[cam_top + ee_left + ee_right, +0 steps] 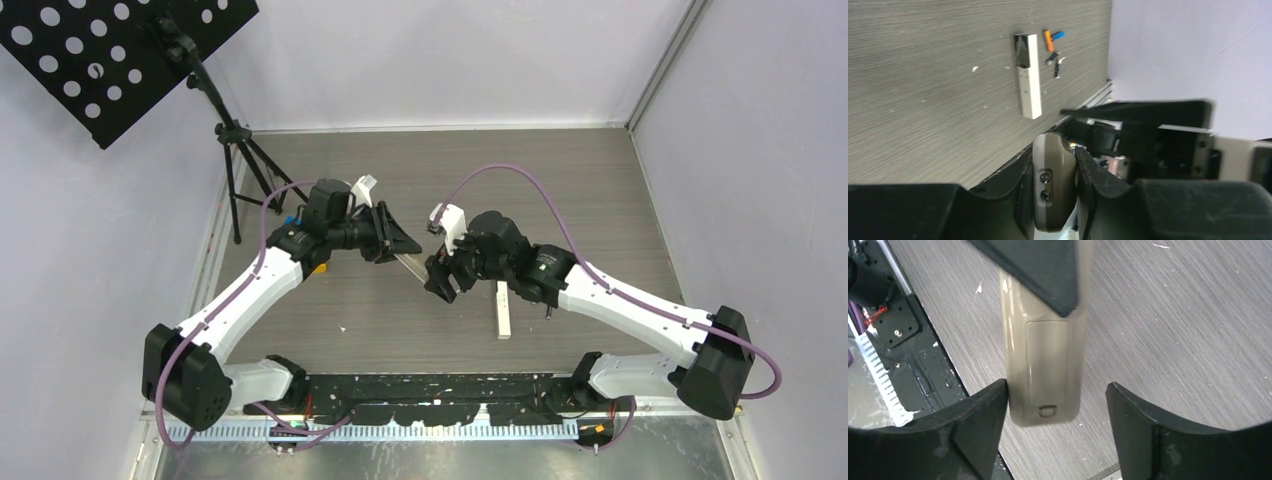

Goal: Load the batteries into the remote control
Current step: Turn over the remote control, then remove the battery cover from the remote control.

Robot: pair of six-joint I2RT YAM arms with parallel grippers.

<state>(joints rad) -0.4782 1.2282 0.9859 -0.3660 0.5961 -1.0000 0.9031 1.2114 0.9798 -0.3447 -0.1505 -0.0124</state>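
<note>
**Two pincers at the tan remote [1043, 340], batteries [1053, 50] loose on the table [923, 75]**

Between the fingers [1090, 172] of the left pincer [1054, 162]: the tan remote, clamped front to back, with a pad pressed against each side. Seen end-on from that wrist, with two small round openings in the end face.

Around the remote's other end: right pincer [1055, 407], spread wide and gripping nothing. One finger [975, 422] touching or almost touching the remote's long edge, hard to say which. Other finger [1153, 432] clearly apart from it, with bare table in the gap. Facing that wrist camera: battery cover [1047, 365], closed, with its small latch tab at the end nearest the right pincer. Farther along the remote, away from the right pincer: a dark fingertip of the left pincer, laid across it.

Ahead of the left pincer, flat on the table and well apart from its fingers: white remote [1029, 80], dark at its far end. Just to the right of that dark end, bunched close together: two dark batteries [1056, 67], then orange battery [1048, 40] and blue battery [1058, 35]. All four loose on the table, well clear of the tan remote.

Past the batteries: pale wall [1188, 45].
</note>
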